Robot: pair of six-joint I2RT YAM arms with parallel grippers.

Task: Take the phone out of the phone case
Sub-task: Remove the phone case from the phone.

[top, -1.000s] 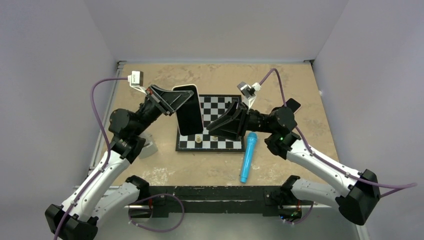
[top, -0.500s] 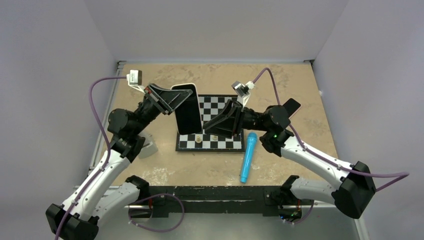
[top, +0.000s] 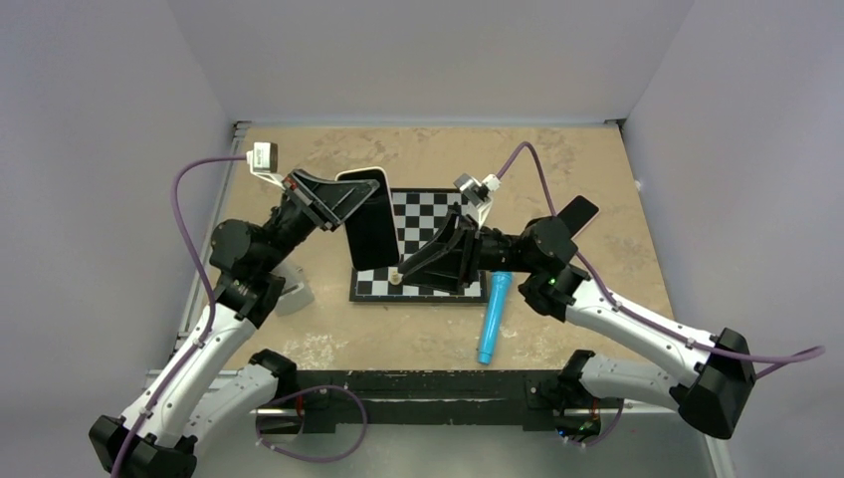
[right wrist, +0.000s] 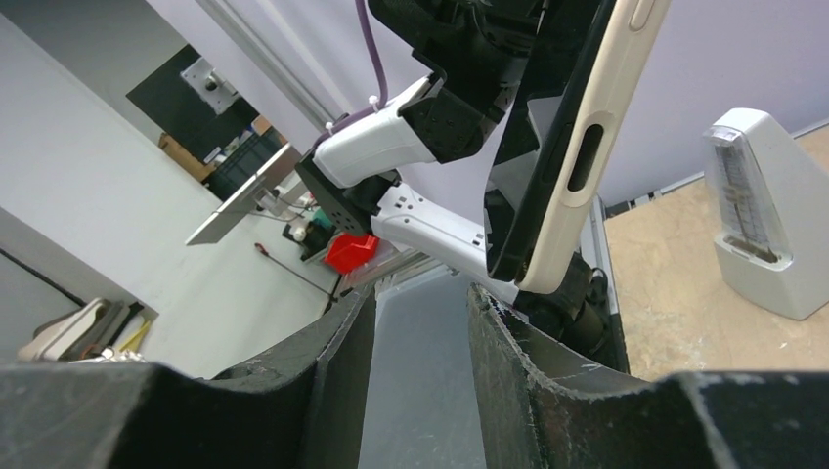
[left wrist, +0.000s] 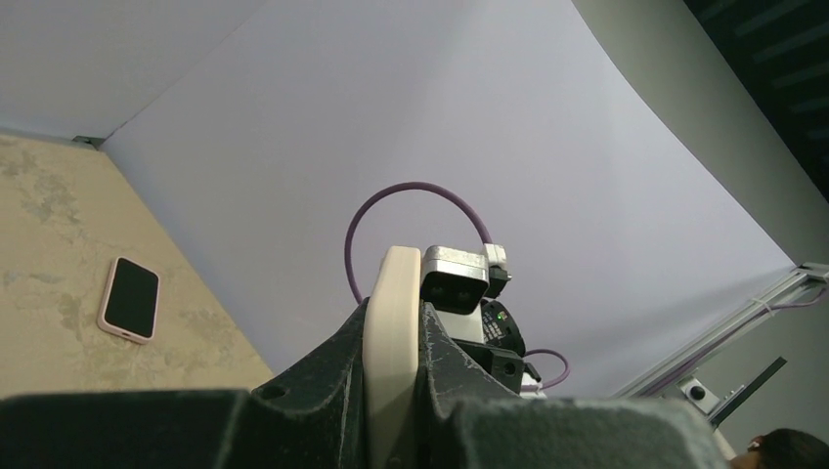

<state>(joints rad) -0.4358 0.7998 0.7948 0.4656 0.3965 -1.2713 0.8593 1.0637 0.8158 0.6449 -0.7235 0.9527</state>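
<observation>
Left hand (top: 333,204) clamped on phone case (right wrist: 584,156), phone (top: 372,231) not out; right hand (right wrist: 418,322) apart (just under it). Extraction pending.

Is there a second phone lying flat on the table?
Yes, the left wrist view shows a dark phone with a pink rim lying flat on the tan table.

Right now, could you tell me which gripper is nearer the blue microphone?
Right. The right gripper hovers over the chessboard beside the microphone; the left gripper holds the phone farther away.
</observation>
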